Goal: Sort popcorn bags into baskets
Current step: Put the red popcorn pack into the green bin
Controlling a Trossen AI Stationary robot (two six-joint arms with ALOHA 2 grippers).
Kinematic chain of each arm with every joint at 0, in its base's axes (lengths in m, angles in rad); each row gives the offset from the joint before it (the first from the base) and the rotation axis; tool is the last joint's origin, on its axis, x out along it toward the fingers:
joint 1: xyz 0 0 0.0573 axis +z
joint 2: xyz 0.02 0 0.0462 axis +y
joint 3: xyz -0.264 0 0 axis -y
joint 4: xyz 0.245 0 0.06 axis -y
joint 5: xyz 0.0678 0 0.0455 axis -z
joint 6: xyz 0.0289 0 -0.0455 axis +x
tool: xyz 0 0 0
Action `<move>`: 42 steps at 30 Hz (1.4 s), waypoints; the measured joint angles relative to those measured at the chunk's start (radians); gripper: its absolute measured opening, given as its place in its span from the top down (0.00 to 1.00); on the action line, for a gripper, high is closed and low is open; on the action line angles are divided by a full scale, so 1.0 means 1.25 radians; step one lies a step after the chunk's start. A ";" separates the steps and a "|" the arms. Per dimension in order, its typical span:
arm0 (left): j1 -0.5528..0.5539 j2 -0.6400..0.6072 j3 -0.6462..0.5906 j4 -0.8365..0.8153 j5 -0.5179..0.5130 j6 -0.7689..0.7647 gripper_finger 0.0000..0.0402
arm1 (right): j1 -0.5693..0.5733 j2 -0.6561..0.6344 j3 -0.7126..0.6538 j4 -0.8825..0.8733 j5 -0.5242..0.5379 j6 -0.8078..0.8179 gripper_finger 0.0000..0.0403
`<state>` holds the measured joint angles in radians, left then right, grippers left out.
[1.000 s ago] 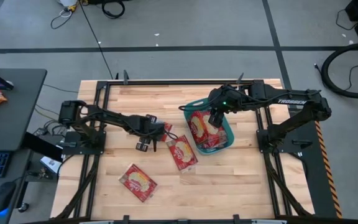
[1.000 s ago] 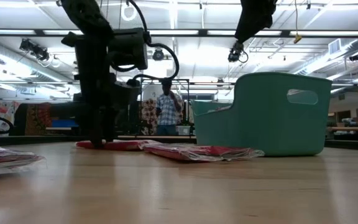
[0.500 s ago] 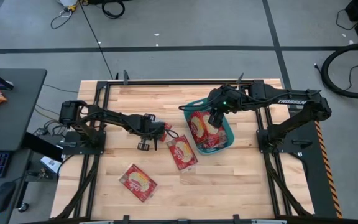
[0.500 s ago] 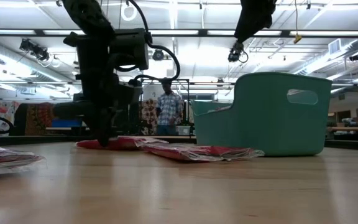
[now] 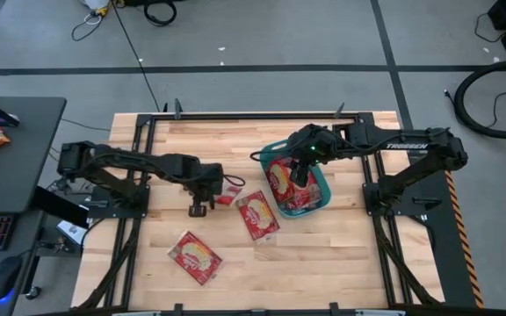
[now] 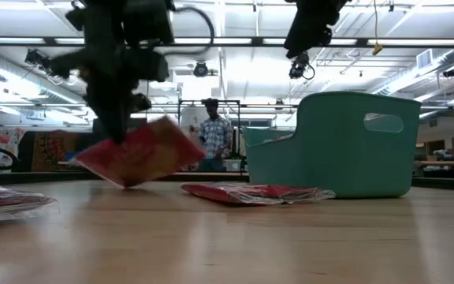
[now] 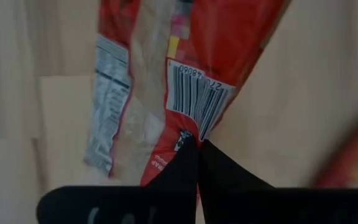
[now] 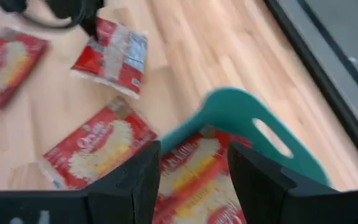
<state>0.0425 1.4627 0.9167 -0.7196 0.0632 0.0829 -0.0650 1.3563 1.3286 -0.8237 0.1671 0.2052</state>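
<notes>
Low view, left gripper (image 6: 117, 136) pinching lifted popcorn bag (image 6: 136, 151), teal basket (image 6: 345, 146) beside

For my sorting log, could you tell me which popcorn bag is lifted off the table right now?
The bag pinched in the left gripper, hanging tilted left of the basket; the others lie flat on the table or in the basket.
</notes>
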 joint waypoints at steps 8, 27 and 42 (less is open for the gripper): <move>0.000 -0.106 0.000 0.007 0.104 -0.136 1.00 | 0.022 0.000 -0.071 0.158 -0.083 -0.111 0.47; 0.000 -0.144 0.001 0.423 0.238 -0.325 1.00 | 0.084 0.106 -0.075 0.315 -0.162 -0.186 0.41; 0.000 -0.144 0.001 0.535 0.215 -0.309 0.98 | 0.083 0.102 -0.075 0.358 -0.200 -0.192 0.76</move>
<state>0.0429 1.2827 0.9184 -0.0504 0.3324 -0.3037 0.0391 1.4841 1.2354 -0.3756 -0.0830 -0.0352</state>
